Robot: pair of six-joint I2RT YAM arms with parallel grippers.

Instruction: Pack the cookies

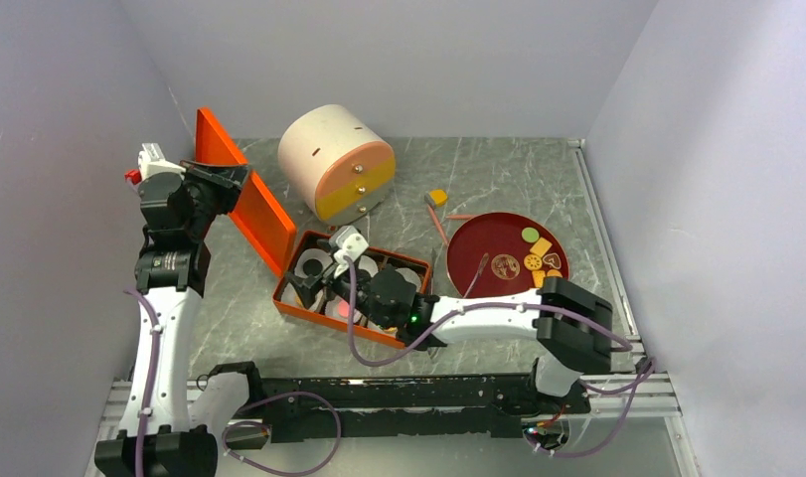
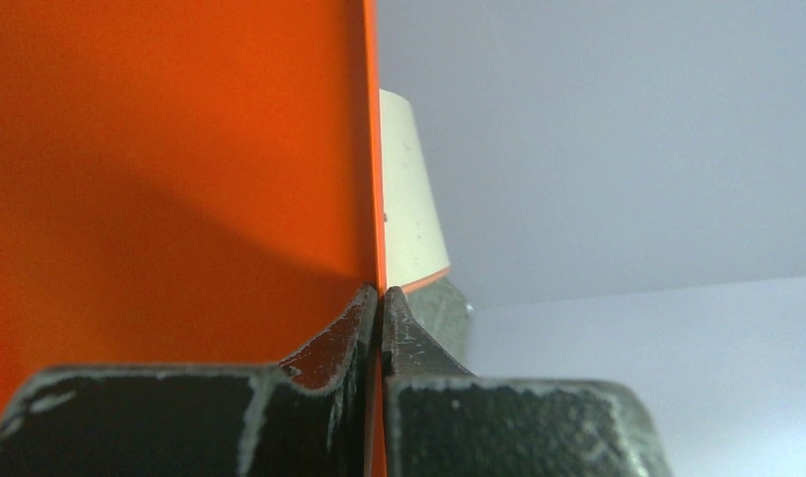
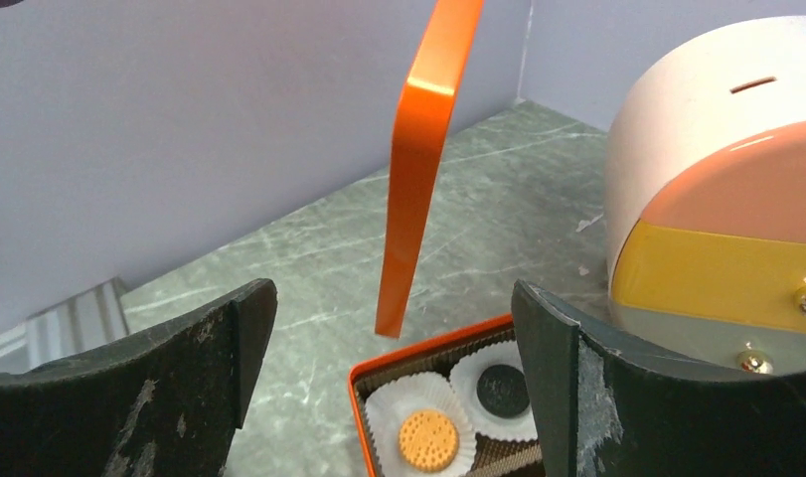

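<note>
An orange tin box (image 1: pixel 288 297) sits mid-table with white paper cups inside. One cup holds a round orange cookie (image 3: pixel 425 439), and the cup beside it holds a black cookie (image 3: pixel 502 390). My left gripper (image 1: pixel 220 177) (image 2: pixel 382 298) is shut on the edge of the box's orange lid (image 1: pixel 251 206) (image 2: pixel 180 149), holding it raised and tilted. My right gripper (image 1: pixel 314 285) (image 3: pixel 391 293) hovers over the box's left end, open, with nothing between its fingers. More cookies lie on a dark red plate (image 1: pixel 478 243), among them a green round cookie (image 1: pixel 530 235) and an orange-yellow square cookie (image 1: pixel 542 246).
A big round pink-and-yellow container (image 1: pixel 337 162) (image 3: pixel 717 229) stands behind the box. One loose orange-yellow square (image 1: pixel 437 197) and a thin stick (image 1: pixel 438 223) lie on the marble top between container and plate. Grey walls close in on three sides.
</note>
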